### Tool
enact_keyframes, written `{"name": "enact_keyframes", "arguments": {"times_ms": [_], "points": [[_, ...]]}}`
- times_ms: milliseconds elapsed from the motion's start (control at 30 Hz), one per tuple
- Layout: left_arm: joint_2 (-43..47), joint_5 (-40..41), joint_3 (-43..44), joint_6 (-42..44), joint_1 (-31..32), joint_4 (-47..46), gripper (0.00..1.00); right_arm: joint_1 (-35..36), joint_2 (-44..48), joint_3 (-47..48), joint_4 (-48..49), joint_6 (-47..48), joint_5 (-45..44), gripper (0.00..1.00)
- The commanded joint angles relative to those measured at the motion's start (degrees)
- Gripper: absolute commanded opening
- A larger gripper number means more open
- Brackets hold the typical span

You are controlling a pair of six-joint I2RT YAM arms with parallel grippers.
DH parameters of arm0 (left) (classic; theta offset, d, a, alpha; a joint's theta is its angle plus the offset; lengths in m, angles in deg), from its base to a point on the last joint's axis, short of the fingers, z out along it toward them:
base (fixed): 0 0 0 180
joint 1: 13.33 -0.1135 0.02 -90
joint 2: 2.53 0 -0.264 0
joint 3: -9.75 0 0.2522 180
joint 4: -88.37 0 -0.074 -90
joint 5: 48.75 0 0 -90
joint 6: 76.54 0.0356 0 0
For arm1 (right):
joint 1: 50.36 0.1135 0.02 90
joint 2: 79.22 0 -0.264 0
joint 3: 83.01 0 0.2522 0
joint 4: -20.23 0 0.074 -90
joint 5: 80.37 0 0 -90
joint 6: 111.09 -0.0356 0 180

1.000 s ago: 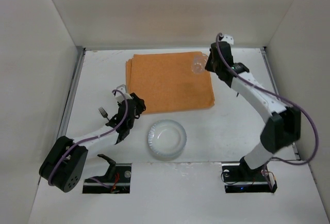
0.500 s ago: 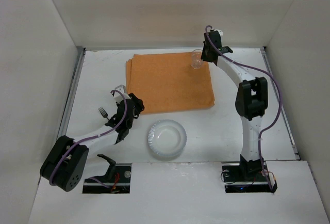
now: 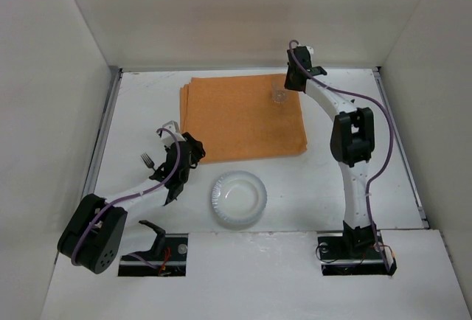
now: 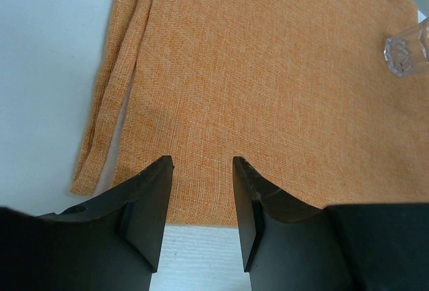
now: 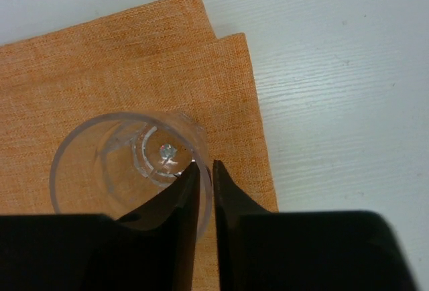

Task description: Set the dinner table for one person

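Note:
The dinner table (image 3: 346, 113) is a white tabletop with an orange placemat (image 3: 243, 117) at its far middle. My right gripper (image 3: 286, 88) is opening around the wall of a clear glass (image 3: 280, 95) at the placemat's far right corner. In the right wrist view one finger is inside the glass (image 5: 120, 167) and one outside, with the gripper (image 5: 206, 169) letting go of the rim. My left gripper (image 3: 198, 154) is open and empty at the placemat's near left corner. In the left wrist view its jaws (image 4: 202, 165) stand apart over the placemat edge (image 4: 268, 70), with the glass (image 4: 405, 53) far off.
A clear round plate (image 3: 237, 198) lies on the table near the front, below the placemat. A fork (image 3: 147, 161) lies left of the left arm. White walls close in the left, far and right sides.
The right arm has stretched out and straightened, carrying the glass slightly left and down over the placemat's far right corner. The left arm has barely moved.

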Motion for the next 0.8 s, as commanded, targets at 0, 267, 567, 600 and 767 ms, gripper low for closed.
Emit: {"name": "enact_keyframes", "arguments": {"times_ms": [0,267,567,600,767], "points": [[0.3,0.4,-0.7,-0.1,-0.7,-3.4,0.39,0.2,0.6,3.6,0.3,0.7,-1.0,0.31],[2.2,1.0,-1.7,-0.1,-1.7,-3.4,0.38,0.6,16.5,-7.9,5.3,0.8,-0.7,0.58],[9.8,4.3,-3.9,0.9,-0.7,-3.4,0.22,14.5,50.7,-61.7,34.0,-6.6,3.8,0.59],[11.1,4.7,-4.2,1.0,-0.6,-3.4,0.22,16.7,53.3,-66.4,35.8,-7.3,4.6,0.58],[12.0,4.8,-4.4,1.3,0.4,-4.2,0.24,25.3,62.6,-82.2,39.5,-16.0,7.2,0.59]]}}
